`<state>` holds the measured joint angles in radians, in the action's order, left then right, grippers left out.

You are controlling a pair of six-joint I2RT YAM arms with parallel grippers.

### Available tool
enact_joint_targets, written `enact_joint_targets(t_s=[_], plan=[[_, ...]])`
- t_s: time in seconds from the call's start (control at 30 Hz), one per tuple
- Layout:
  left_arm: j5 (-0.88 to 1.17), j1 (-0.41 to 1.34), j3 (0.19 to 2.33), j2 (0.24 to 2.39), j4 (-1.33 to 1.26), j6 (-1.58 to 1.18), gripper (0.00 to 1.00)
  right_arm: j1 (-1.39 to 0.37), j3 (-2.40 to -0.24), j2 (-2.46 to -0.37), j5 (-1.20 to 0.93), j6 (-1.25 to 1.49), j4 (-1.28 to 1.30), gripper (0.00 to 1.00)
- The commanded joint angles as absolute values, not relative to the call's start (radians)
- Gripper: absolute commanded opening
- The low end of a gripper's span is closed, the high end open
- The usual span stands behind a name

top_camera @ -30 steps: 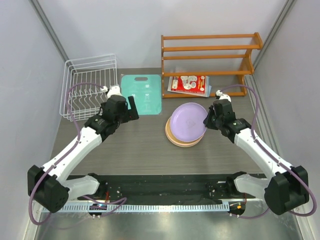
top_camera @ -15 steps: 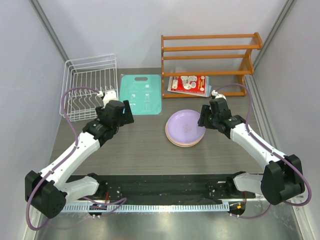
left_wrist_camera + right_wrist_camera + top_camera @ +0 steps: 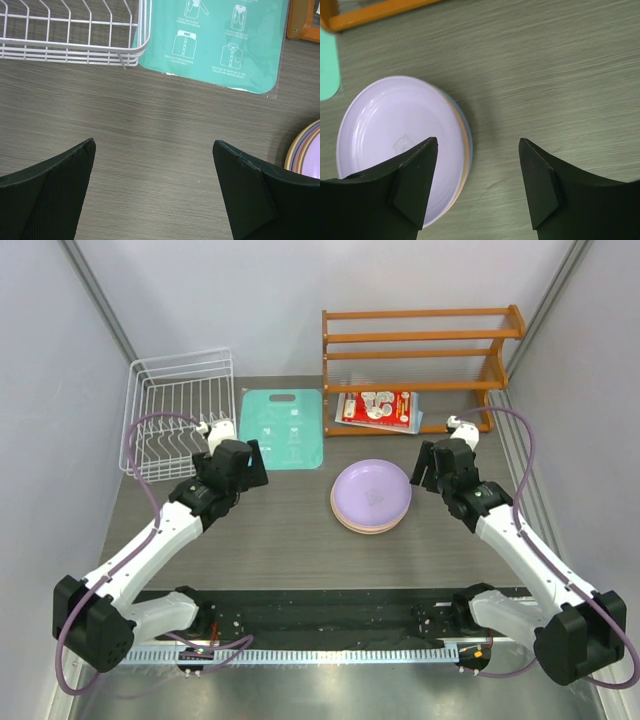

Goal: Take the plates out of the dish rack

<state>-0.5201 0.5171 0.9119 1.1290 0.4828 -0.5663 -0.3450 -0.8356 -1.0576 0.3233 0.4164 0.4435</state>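
Top external view: the white wire-grid dish rack (image 3: 178,410) stands far left on the grey tabletop (image 3: 280,530), with no plate visible in its slots. Near its right corner the left end effector (image 3: 154,150) hovers, spread wide and empty. The round plastic plates (image 3: 372,495), lavender uppermost, lie stacked flat, faces up, with no long axis. Just right of them the right end effector (image 3: 478,142), the nearer one, is parted and empty.
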Motion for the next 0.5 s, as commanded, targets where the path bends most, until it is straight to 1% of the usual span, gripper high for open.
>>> enact_joint_targets(t_s=[0.0, 0.07, 0.13, 0.17, 0.2, 0.3, 0.37, 0.4, 0.47], plan=[[-0.584, 0.517, 0.922, 1.114, 0.387, -0.563, 0.99, -0.345, -0.73, -1.022, 0.54, 0.397, 0.326, 0.72], [-0.6, 0.517, 0.901, 1.109, 0.323, -0.555, 0.99, -0.348, -0.645, -0.98, 0.599, 0.382, 0.264, 0.72], [-0.606, 0.517, 0.9, 1.105, 0.308, -0.546, 0.99, -0.357, -0.576, -0.936, 0.627, 0.356, 0.14, 0.74], [-0.615, 0.517, 0.893, 1.103, 0.29, -0.545, 0.99, -0.36, -0.501, -0.883, 0.646, 0.341, 0.094, 0.8], [-0.629, 0.517, 0.884, 1.097, 0.279, -0.54, 1.0, -0.362, -0.462, -0.859, 0.663, 0.333, 0.005, 0.98], [-0.659, 0.517, 0.835, 1.074, 0.226, -0.508, 0.99, -0.373, -0.319, -0.773, 0.701, 0.247, -0.203, 1.0], [-0.698, 0.517, 0.783, 1.051, 0.178, -0.477, 0.99, -0.373, -0.289, -0.74, 0.724, 0.218, -0.238, 1.0], [-0.712, 0.517, 0.763, 1.045, 0.155, -0.463, 1.0, -0.376, -0.287, -0.736, 0.788, 0.215, -0.261, 1.0], [-0.748, 0.517, 0.712, 1.026, 0.082, -0.421, 1.0, -0.379, -0.264, -0.745, 0.833, 0.169, -0.314, 1.0]])
